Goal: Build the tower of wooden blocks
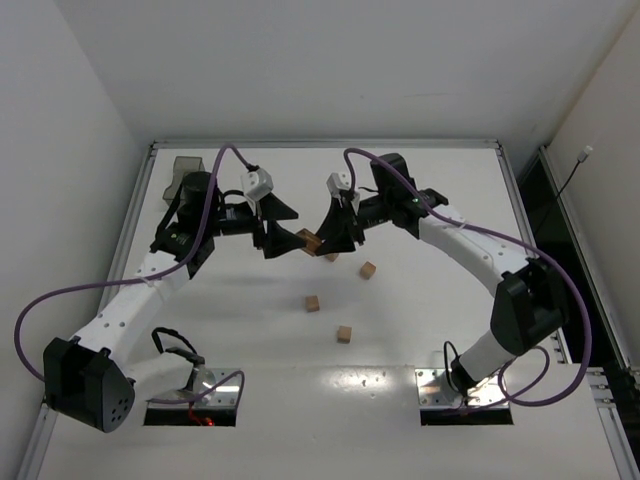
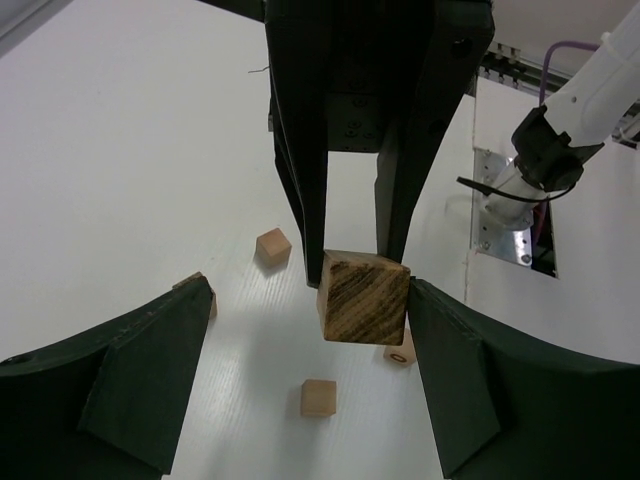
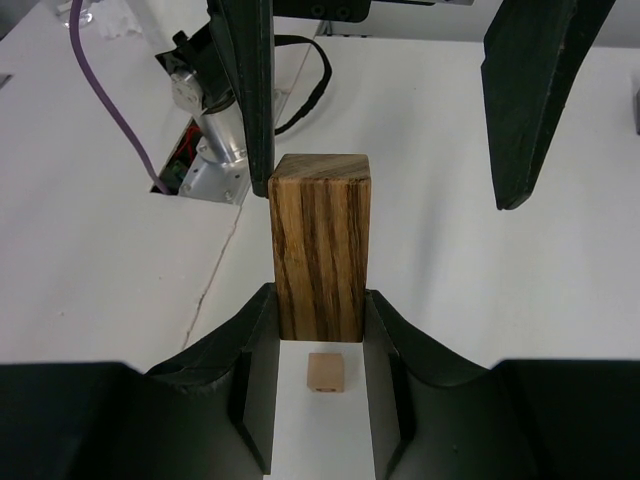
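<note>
A dark-grained striped wood block [image 3: 320,240] hangs above the table, with my right gripper [image 3: 320,312] shut on its lower end. My left gripper [image 2: 310,385] stands open around the same block [image 2: 363,297]. Its right finger [image 2: 480,380] lies against the block's edge and its left finger [image 2: 150,370] stays well apart. In the top view both grippers meet at the block [image 1: 307,240] near the table's middle. Small tan wood blocks lie loose below: one cube [image 1: 368,269], a second [image 1: 313,303], a third [image 1: 344,333], a fourth. One cube [image 3: 326,372] lies right under the held block. No tower is in view.
A dark grey translucent bin [image 1: 185,170] stands at the table's far left corner. The arm bases [image 1: 200,395] [image 1: 465,385] sit at the near edge. Purple cables [image 1: 470,235] loop over both arms. A tan cube [image 2: 398,350] with a ring mark lies beside the left gripper's right finger.
</note>
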You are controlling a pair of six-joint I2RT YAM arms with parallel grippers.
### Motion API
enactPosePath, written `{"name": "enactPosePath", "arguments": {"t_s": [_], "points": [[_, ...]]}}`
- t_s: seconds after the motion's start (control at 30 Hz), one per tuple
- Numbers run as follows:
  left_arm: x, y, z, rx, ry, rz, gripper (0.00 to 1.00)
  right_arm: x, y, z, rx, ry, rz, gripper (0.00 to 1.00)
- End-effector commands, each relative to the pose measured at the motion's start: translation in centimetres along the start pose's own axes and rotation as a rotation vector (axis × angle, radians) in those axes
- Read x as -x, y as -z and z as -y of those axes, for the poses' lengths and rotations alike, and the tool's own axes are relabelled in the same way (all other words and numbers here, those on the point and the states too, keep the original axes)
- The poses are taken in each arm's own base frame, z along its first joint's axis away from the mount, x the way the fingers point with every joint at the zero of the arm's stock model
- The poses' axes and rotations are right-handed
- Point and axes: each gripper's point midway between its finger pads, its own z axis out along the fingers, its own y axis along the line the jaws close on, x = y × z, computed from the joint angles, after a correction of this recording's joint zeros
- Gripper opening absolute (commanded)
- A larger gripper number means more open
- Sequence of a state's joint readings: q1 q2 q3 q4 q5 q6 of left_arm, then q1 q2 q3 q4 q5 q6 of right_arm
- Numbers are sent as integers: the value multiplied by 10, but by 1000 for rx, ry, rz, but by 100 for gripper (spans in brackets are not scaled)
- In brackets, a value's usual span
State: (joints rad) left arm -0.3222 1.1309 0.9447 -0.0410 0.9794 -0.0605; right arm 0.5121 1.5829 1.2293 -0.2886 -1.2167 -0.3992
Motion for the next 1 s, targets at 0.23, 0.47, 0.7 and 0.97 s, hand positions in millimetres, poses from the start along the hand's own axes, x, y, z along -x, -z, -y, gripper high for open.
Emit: {"name": "enactPosePath", "arguments": {"t_s": [0.23, 0.47, 0.7, 0.97], "points": [[7, -7, 12, -55, -28, 23, 60, 26, -7, -1, 63, 86, 54, 0], [2, -7, 12, -55, -23, 7, 55, 33, -6, 1, 60, 103, 58, 0], [-6, -5, 12, -56, -28, -19, 44, 33, -6, -1, 68, 104, 63, 0], [-7, -3, -7, 69, -27, -73, 0, 15, -4, 5, 17, 86, -6, 18]]}}
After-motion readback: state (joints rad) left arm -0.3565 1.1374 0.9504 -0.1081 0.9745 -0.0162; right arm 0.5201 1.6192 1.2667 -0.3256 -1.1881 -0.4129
